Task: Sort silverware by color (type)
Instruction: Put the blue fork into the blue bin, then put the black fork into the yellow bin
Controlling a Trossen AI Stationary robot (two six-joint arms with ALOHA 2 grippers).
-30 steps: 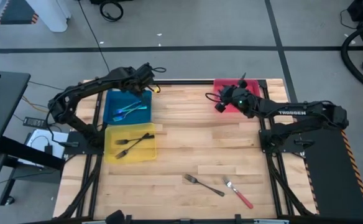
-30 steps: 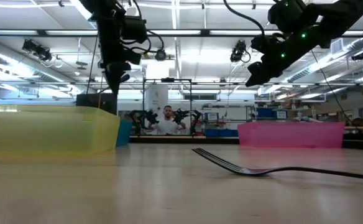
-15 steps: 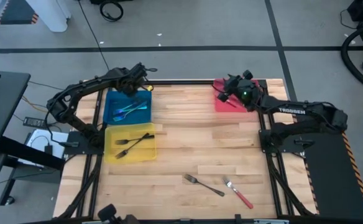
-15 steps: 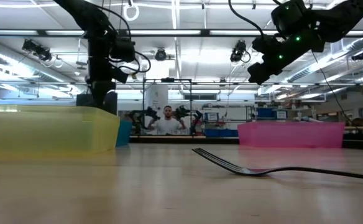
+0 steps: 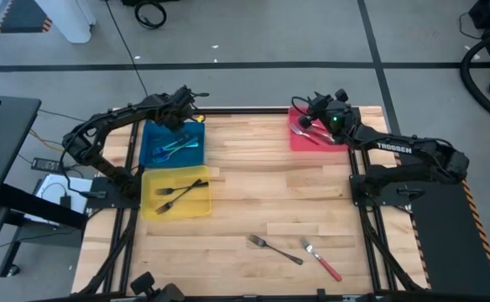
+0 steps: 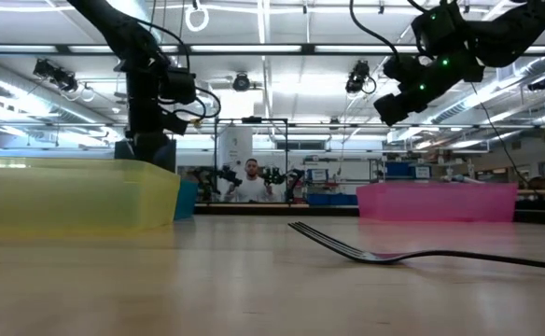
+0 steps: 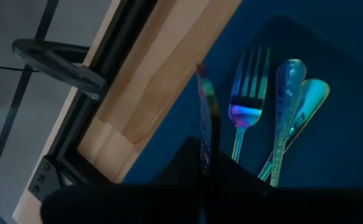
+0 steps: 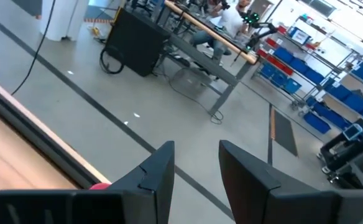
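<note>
Seemingly the sorting is well along, with two pieces left loose on the table [image 5: 253, 201]: a plain grey fork [image 5: 273, 249] and a red-handled fork [image 5: 322, 261], lying side by side low in the high view, right of centre. The blue tray [image 5: 150, 149] at upper left holds bluish iridescent pieces [image 5: 176, 148], the yellow tray [image 5: 151, 205] below it holds dark forks [image 5: 180, 194], and the red tray [image 5: 297, 141] at upper right holds a fork [image 5: 307, 133].

The right gripper [image 5: 315, 104] hangs above the far edge of the red tray with its fingers [image 8: 153, 172] spread and nothing between them, so a drop-off there looks finished. Its next move, as I judge it, is to travel down the frame to the red-handled fork, well apart from it, and close on the thin handle flat against the wood.

The left gripper [image 5: 185, 107] sits over the upper right corner of the blue tray, clenched. In its wrist view a slim iridescent piece [image 7: 206, 118] stands out from between its fingers, apparently held, with the other blue pieces just below it in the tray
</note>
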